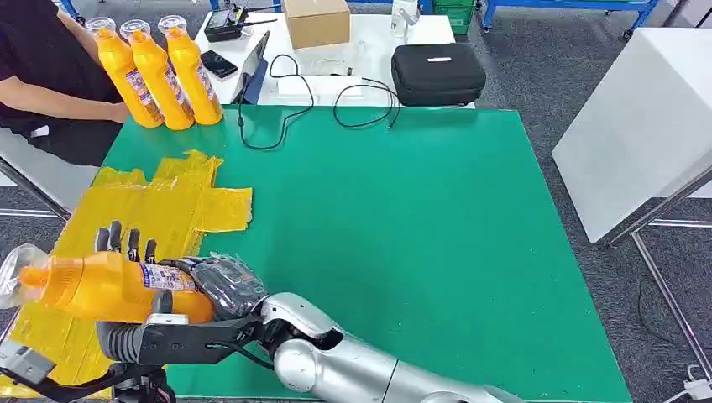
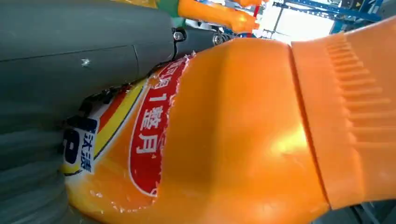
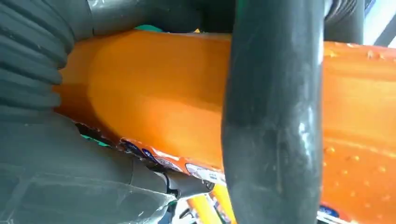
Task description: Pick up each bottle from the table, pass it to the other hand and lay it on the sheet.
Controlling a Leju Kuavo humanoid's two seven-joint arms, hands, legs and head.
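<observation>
Over the yellow sheet (image 1: 151,206) on the green counter (image 1: 403,218), an orange bottle (image 1: 105,285), label reading "1整月", lies sideways, grasped by the right robot hand (image 1: 222,285); three bottles (image 1: 159,71) stand behind.

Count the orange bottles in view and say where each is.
4. Three stand upright at the green table's far left corner; one lies sideways, held by the right hand over the yellow sheet.
</observation>
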